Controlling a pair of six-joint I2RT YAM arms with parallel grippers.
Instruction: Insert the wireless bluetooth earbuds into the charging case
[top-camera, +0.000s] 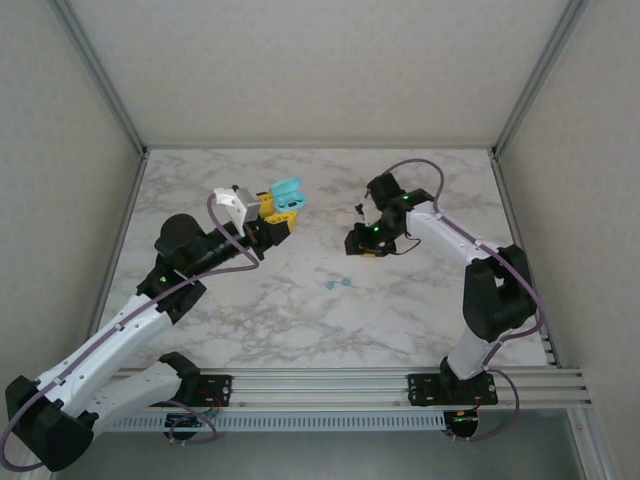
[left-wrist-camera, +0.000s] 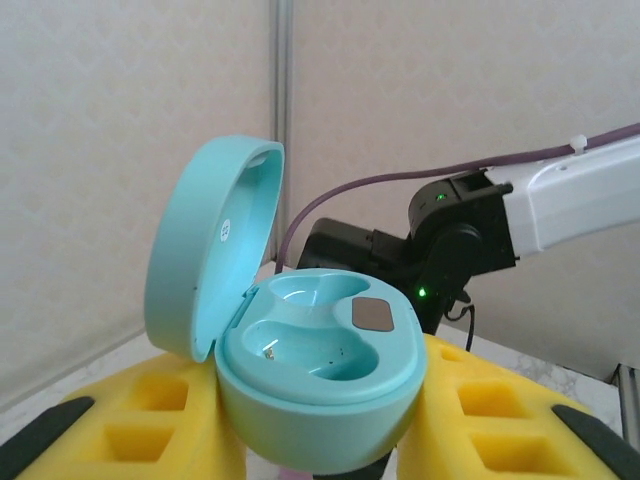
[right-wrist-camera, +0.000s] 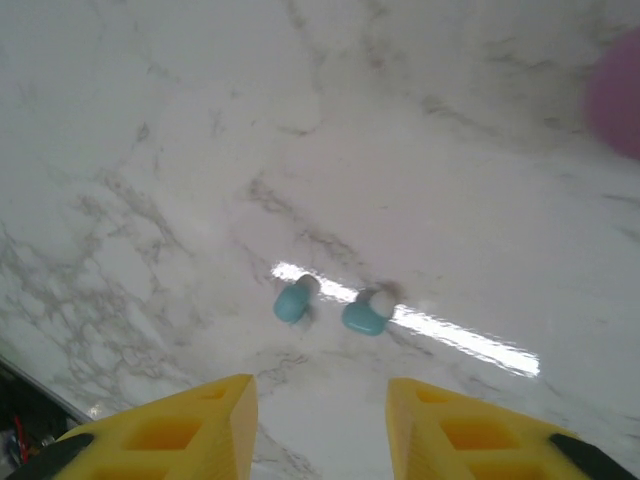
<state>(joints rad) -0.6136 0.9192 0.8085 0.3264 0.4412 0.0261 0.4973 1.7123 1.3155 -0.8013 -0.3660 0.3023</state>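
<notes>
Left tool (top-camera: 280, 222) has its yellow fingers (left-wrist-camera: 150, 430) clamped on the teal charging case (left-wrist-camera: 320, 370), lid (left-wrist-camera: 205, 250) swung up. Right tool (right-wrist-camera: 322, 420) hangs over the marble tabletop (right-wrist-camera: 150, 150), jaws parted, nothing between them. And there are the two teal earbuds (right-wrist-camera: 293, 300), side by side on the tabletop just ahead of the right tool's fingertips, lined up with the gap and well apart from the left tool's case.
</notes>
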